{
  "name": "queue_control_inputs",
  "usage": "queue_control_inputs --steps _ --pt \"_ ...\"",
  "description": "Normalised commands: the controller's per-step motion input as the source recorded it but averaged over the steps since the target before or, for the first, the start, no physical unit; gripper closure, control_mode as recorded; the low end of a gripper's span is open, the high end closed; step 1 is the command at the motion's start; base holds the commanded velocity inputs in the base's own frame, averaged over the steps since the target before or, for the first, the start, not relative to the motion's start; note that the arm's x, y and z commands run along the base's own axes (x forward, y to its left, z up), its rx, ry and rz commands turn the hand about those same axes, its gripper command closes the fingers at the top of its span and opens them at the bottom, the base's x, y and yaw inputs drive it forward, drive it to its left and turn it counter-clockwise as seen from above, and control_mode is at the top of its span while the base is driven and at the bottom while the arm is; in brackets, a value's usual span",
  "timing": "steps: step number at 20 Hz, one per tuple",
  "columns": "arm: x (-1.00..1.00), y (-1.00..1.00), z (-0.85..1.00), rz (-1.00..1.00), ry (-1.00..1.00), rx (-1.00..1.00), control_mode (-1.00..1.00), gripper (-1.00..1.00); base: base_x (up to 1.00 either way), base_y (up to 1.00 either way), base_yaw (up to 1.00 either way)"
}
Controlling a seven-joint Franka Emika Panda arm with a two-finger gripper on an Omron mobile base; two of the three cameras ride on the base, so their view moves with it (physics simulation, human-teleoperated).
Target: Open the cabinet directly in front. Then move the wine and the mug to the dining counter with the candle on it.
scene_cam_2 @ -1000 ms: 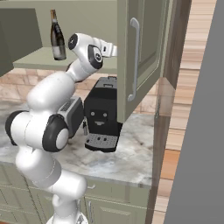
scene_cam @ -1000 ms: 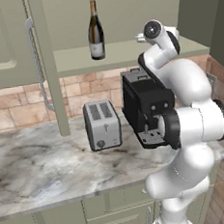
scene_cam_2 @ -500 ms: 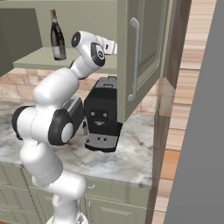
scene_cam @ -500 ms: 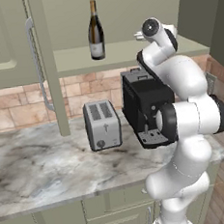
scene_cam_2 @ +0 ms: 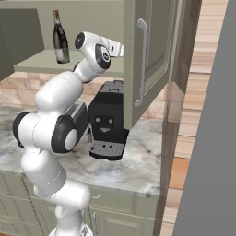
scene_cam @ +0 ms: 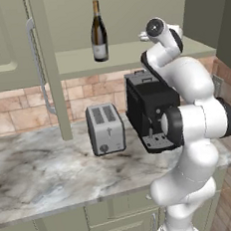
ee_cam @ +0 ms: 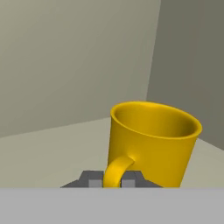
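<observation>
1. Your mug (ee_cam: 151,142) stood upright on the shelf of the open cabinet (scene_cam: 131,53), deep in its right-hand corner where back wall met side wall; your gripper (ee_cam: 111,180) was drawn together on the mug's handle, a fingertip (ee_cam: 89,180) on either side of the loop.
2. You could judge the mug small, rigid and light, glazed and likely slippery; a handle pinch like yours lets the body swing under the fingers, so you would have wanted a level, unhurried lift; it would chip if knocked against the cabinet side.
3. Your wine (scene_cam: 98,31) stood upright on the same shelf, well apart to the left of the arm; you could expect it to be heavier, top-heavy and breakable, best gripped around the body below the shoulder.
4. The shelf was flat, plain and bare around the mug, with walls close on two sides; you had room to withdraw only toward the open front.
5. The cabinet door (scene_cam_2: 145,60) hung open just beside your arm; below lay the marble worktop (scene_cam: 38,175) carrying a toaster (scene_cam: 105,128) and a black coffee machine (scene_cam: 149,109), both under your path out.
</observation>
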Motion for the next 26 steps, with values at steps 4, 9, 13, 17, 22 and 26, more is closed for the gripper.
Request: queue_control_inputs --steps 4,9,13,17,22,26 --pt "-0.12 0.00 0.00 0.00 0.00 0.00 -1.00 1.00 0.00 0.00 0.00" --pt "-0.84 0.01 -0.01 0.03 0.00 0.00 -1.00 1.00 0.00 0.00 0.00" --pt "-1.00 0.22 -0.03 0.12 -0.03 0.00 -1.00 1.00 0.00 0.00 0.00" --pt "-1.00 0.48 -0.11 0.20 -0.05 -0.06 -1.00 1.00 0.00 0.00 0.00" --pt "-1.00 0.66 -0.03 0.29 -0.05 -0.10 -1.00 1.00 0.00 0.00 0.00" --pt "-1.00 0.68 0.00 0.36 -0.04 -0.12 -1.00 1.00 0.00 0.00 0.00"
